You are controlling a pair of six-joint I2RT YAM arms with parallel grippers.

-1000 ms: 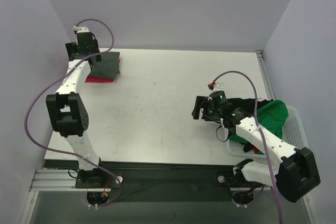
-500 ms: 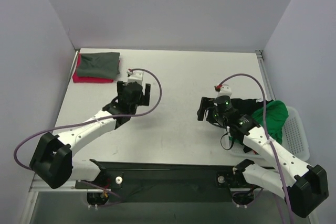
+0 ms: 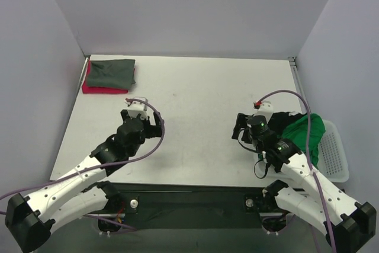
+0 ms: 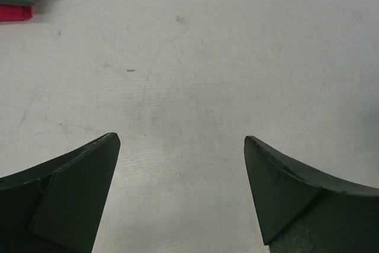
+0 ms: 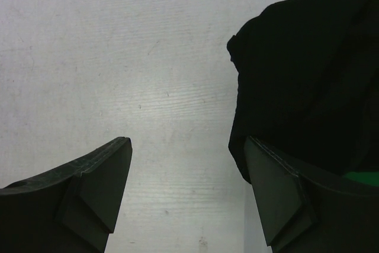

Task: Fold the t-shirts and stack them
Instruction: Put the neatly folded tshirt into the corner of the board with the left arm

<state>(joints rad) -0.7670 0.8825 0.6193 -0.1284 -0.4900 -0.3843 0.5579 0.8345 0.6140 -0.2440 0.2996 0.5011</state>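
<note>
**A:** Where do the shirts lie right now?

**B:** A folded dark grey-green cloth t-shirt [image 3: 112, 71] sits on a folded magenta-red cloth t-shirt [image 3: 95, 89] at the eleven o'clock corner of the desk [image 3: 195, 87]. A bunched black cloth t-shirt [image 3: 285, 118] and a bright green cloth t-shirt [image 3: 308, 131] spill out of the white plastic basket [image 3: 334, 152] at about four o'clock.

**A:** And your end effectors?

**B:** Both are spread wide and hold nothing. My left end effector [image 4: 180, 146] hangs over bare desk around seven o'clock. My right end effector [image 5: 186, 146] hovers with the black shirt's edge at its two o'clock. The right finger is just beside the cloth, but I cannot tell whether it touches.

**A:** How do you expect the black one to handle?

**B:** I expect it to be light, limp and thin, with no stiffness. It should sag from any pinch point and drag across the desk. It lies against the green shirt, so a deep grab may pull both out together. I would pinch the free edge lying on the desk, close firmly because the fabric is thin, and draw it out flat. The collar and shoulders are buried in the bunch, so I cannot pick a seam.
</note>
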